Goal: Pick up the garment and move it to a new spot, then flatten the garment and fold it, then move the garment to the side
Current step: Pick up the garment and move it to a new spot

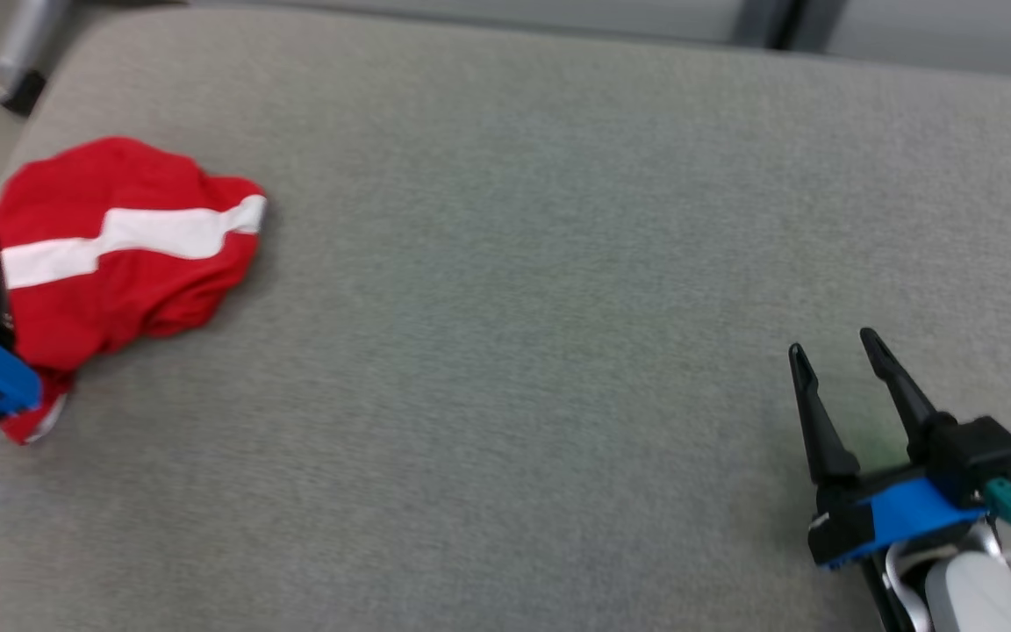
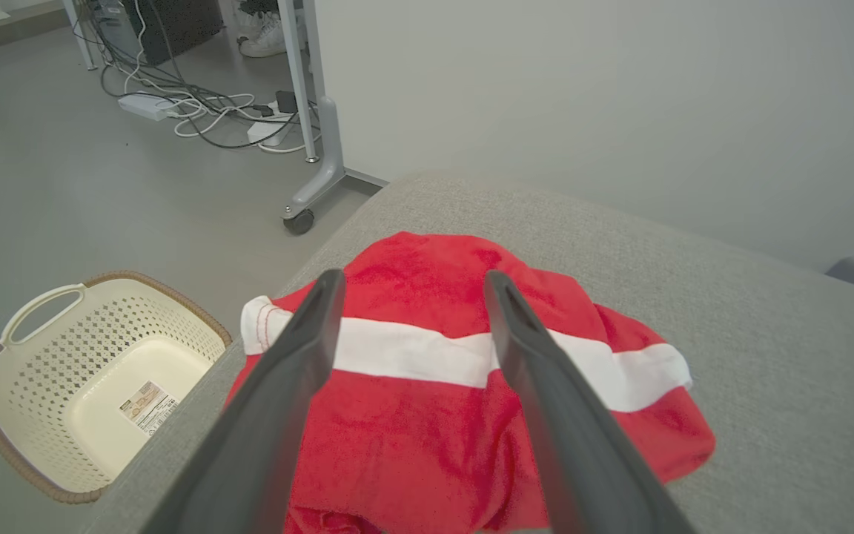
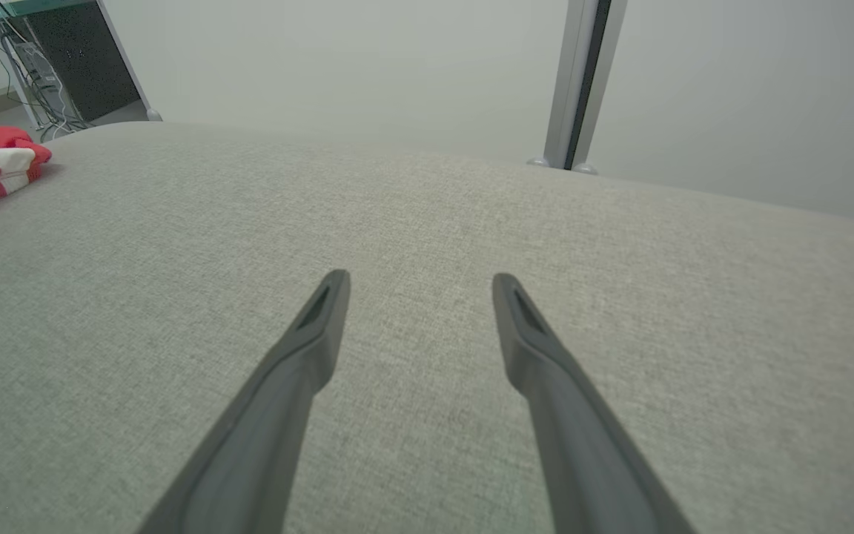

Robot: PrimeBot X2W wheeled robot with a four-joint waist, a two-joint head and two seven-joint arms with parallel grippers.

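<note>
Left end effector (image 2: 412, 278) spread wide over red garment (image 2: 427, 437), garment's near hem cut off, garment by bench (image 1: 514, 351) edge, broad bench between garment and wide-spread right end effector (image 1: 832, 344)

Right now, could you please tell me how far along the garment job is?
Nothing looks done: the garment lies rumpled at the left edge of the cushion. In hand: the left gripper hangs open over it; the right gripper is open elsewhere. Left: pickup, flattening, folding, moving aside.
</note>
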